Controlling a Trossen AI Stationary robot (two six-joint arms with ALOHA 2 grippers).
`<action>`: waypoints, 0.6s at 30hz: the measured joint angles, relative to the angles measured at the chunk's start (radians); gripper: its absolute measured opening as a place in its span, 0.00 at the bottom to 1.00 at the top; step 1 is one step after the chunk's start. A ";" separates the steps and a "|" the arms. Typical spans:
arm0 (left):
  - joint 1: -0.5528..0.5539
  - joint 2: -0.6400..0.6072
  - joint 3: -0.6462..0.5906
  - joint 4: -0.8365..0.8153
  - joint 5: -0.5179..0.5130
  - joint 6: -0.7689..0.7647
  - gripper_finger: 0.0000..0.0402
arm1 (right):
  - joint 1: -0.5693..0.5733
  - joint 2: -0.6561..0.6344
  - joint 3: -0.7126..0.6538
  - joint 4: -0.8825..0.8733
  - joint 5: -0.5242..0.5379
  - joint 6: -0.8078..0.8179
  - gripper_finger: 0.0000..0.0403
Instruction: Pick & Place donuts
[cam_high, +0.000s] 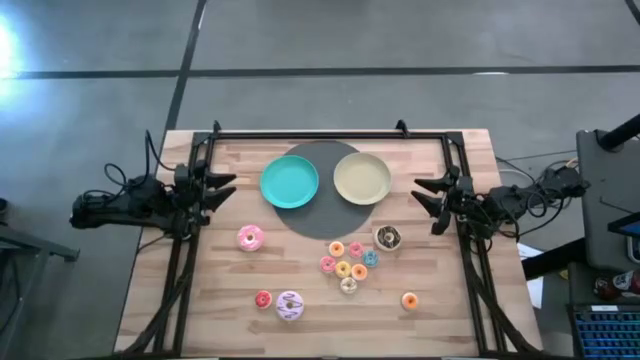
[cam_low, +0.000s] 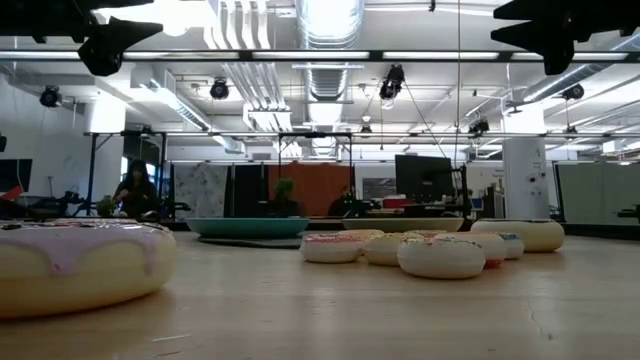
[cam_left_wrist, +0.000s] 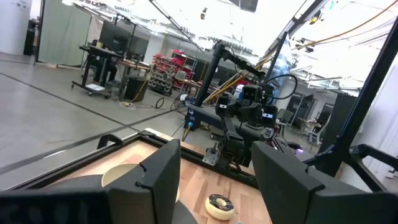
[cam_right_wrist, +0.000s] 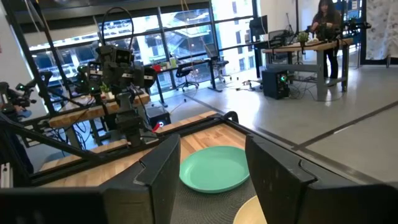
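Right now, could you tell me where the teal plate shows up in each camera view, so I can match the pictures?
High view: the teal plate lies at the table's far middle, left of the beige plate, on the dark round mat.
Low view: a thin teal rim left of centre, behind the small donuts.
Left wrist view: not visible.
Right wrist view: centre, between the fingers.
Shared landmark: the beige plate beside it.

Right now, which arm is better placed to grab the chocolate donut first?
Right. The chocolate donut lies near the right gripper, open and empty. The left gripper, also open, waits across the table, beyond the teal plate.
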 joint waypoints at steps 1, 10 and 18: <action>0.000 0.000 0.000 0.000 0.000 0.000 0.43 | 0.000 0.000 0.000 0.000 0.000 0.000 0.43; 0.000 0.000 0.000 0.031 0.000 0.002 0.43 | 0.000 0.000 0.000 0.001 0.000 -0.085 0.42; 0.000 0.006 0.000 0.012 -0.001 -0.005 0.43 | 0.000 0.003 0.000 -0.002 -0.008 0.094 0.43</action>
